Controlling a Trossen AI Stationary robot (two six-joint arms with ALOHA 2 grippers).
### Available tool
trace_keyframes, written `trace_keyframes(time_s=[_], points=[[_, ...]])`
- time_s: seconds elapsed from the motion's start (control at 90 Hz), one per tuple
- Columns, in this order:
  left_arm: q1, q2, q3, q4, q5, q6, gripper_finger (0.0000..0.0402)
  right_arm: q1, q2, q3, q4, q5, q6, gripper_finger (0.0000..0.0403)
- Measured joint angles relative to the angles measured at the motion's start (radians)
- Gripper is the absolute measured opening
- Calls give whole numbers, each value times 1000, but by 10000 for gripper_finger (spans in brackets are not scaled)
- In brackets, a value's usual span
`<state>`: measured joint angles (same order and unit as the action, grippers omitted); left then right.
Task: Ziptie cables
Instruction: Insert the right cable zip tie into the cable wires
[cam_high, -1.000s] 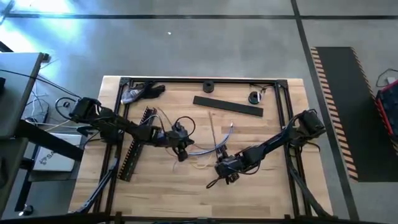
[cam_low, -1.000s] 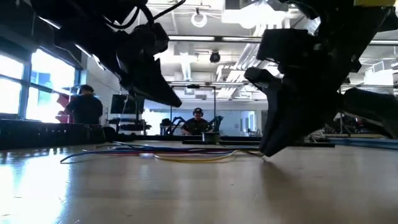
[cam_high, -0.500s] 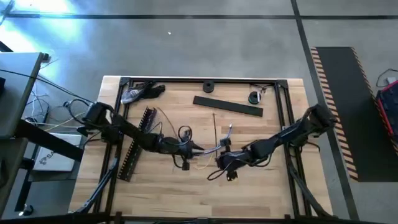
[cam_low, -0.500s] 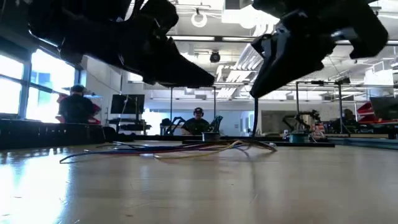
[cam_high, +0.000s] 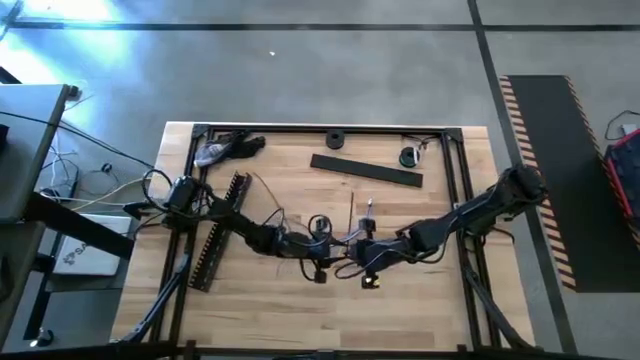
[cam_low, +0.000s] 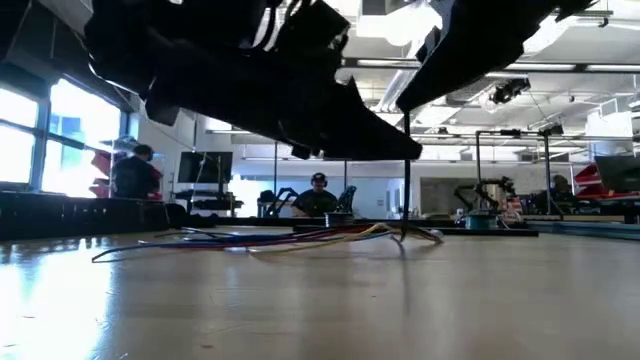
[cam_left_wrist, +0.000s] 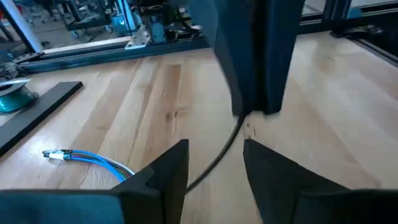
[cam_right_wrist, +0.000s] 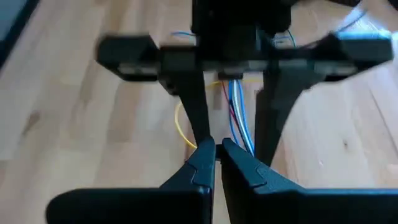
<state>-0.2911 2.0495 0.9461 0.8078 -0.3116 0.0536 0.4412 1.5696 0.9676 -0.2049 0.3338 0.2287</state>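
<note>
The cables (cam_high: 352, 212) are thin blue, red and yellow strands lying loose on the wooden table (cam_high: 420, 300) at its middle; they also show in the low view (cam_low: 300, 238) and as cables (cam_left_wrist: 93, 160) in the left wrist view. My right gripper (cam_right_wrist: 217, 152) is shut on a thin black ziptie (cam_low: 406, 190) just above them. My left gripper (cam_left_wrist: 214, 165) faces it, open, with one finger on either side of the ziptie (cam_left_wrist: 217, 155), and I see no touch. In the high view the left gripper (cam_high: 338, 246) and right gripper (cam_high: 356, 252) almost meet. My right gripper pinches the ziptie's upper end (cam_left_wrist: 245, 117) between its two fingertips, coming from above and pointing down. The ziptie hangs almost upright below the fingers (cam_left_wrist: 273, 62). Whether its lower end (cam_low: 406, 238) touches the table, I cannot tell.
A long slotted black strip (cam_high: 215, 235) lies at the left, and a flat black strip (cam_high: 365, 170) at the far middle. Two small round black things (cam_high: 333, 138) (cam_high: 409, 156) sit by the far rail. A black frame (cam_high: 455, 180) borders the table. People (cam_low: 135, 175) stand in the room beyond.
My right gripper has risen off the table with the ziptie, which now hangs below it. My left gripper has moved toward the table's right edge until its open fingers stand around the ziptie.
</note>
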Motion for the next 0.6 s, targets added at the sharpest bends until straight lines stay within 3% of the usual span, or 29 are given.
trace_keyframes(time_s=[0.167, 0.378, 0.6], points=[[-14, 39, 43, -2, -2, -35, 132, 25, -8, 0, -61, 38, 33, 0], [-49, 35, 51, 5, -138, -60, 90, 42, -8, 0, -76, 52, 34, 0], [-57, 33, 53, 6, -145, -94, 55, 42, -8, 0, -88, 62, 25, 0]])
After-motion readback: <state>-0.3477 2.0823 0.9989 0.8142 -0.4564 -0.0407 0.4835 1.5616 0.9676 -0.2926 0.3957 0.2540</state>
